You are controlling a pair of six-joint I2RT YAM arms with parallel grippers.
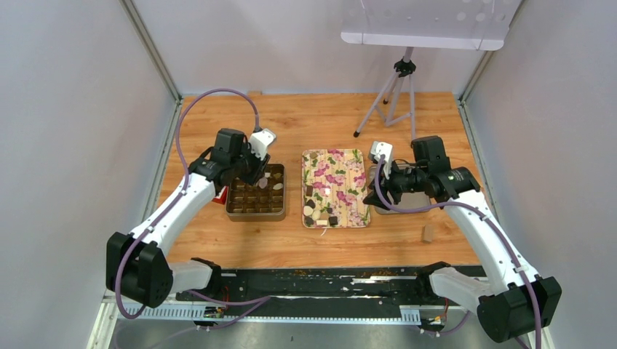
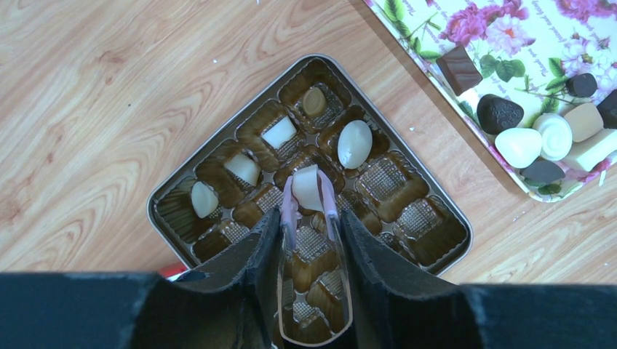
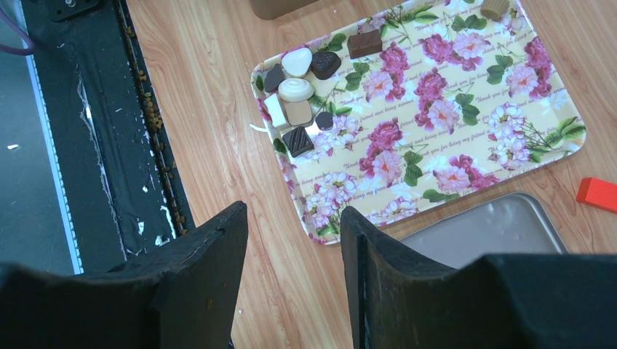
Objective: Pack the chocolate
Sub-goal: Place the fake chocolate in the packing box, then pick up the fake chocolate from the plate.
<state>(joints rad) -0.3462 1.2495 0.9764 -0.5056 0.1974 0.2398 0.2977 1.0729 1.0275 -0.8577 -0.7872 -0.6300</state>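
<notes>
Left gripper (image 2: 311, 218), tongs (image 2: 288, 214), chocolate (image 2: 305, 185); tray (image 2: 509, 29) script unreadable

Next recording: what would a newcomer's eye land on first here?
The floral tray mid-table, with loose chocolates clustered at its near end. Left of it, the compartmented tin, where the left tool squeezes clear tongs holding a cream piece over a centre cell. The right tool hangs open above the tray's edge, by a silver lid.

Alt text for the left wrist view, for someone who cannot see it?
The left fingers squeeze clear tongs holding a cream-white chocolate over a partitioned box. Five pieces already sit in its cells; more lie on a floral tray at upper right.
</notes>
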